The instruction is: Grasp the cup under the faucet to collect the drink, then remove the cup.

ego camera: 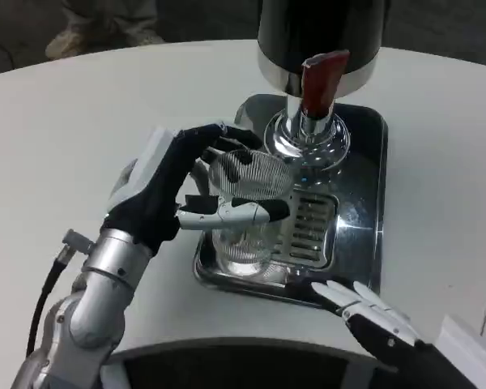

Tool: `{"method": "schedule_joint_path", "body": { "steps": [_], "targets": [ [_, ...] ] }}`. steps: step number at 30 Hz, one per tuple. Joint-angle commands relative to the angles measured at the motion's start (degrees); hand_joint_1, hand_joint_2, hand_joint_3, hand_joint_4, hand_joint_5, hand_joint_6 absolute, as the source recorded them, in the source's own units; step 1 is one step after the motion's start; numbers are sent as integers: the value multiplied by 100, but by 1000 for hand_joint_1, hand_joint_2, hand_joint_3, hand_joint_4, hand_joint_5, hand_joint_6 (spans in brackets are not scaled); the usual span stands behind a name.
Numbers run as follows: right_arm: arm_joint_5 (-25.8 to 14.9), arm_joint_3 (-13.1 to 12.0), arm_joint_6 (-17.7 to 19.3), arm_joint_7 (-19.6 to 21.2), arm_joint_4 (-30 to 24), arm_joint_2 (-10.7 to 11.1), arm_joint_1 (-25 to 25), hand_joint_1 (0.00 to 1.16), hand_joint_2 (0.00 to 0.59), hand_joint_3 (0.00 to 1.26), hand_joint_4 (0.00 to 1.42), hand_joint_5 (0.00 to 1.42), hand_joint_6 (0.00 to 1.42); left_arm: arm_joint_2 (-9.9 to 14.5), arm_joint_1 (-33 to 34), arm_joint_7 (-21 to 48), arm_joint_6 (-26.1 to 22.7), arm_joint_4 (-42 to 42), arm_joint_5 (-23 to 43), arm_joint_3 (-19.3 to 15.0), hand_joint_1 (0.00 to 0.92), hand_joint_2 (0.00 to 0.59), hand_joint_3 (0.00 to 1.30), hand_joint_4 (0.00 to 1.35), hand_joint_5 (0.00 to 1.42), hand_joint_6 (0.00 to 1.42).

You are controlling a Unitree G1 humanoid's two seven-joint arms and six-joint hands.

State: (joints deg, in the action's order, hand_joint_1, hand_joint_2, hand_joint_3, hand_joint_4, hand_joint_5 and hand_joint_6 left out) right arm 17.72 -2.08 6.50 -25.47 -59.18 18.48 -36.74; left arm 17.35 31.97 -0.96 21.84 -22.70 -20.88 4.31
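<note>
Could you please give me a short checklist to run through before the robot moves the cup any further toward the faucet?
1. Left robot hand holds the cup: ok, fingers wrap its ribbed wall.
2. Cup upright: ok, only slightly tilted.
3. Cup under the faucet: not ok, it sits toward the front-left of the faucet, over the tray's left edge.
4. Cup empty before filling: cannot tell, the clear wall shows no obvious liquid.
5. Right robot hand out of the path: ok, it rests open at the tray's front edge.
6. Faucet lever shut, no flow: cannot tell whether the lever is shut; flow ok, no stream is visible.
</note>
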Motion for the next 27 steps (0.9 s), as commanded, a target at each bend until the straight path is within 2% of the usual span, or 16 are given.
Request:
{"method": "schedule_joint_path", "body": {
  "steps": [1, 6, 17, 27],
  "targets": [
    [-88, -100, 188, 88, -82, -44, -189, 600, 466, 134, 74, 2, 17, -83, 79, -244, 158, 100, -100, 92, 651, 12, 790, 887, 1068, 942],
    [-149, -189, 255, 114, -82, -62, -291, 599, 466, 134, 74, 2, 17, -96, 42, -344, 165, 165, -184, 151, 650, 13, 790, 887, 1069, 942],
    [-204, -193, 280, 154, -82, -58, -351, 599, 466, 138, 76, 2, 17, -114, -145, -837, 184, 252, -624, 327, 647, 22, 785, 887, 1069, 942],
    [-230, -242, 303, 174, -82, -52, -475, 597, 466, 143, 83, 2, 18, -284, -179, -1381, 142, 21, -850, 436, 650, 23, 784, 887, 1069, 942]
  ]
}}
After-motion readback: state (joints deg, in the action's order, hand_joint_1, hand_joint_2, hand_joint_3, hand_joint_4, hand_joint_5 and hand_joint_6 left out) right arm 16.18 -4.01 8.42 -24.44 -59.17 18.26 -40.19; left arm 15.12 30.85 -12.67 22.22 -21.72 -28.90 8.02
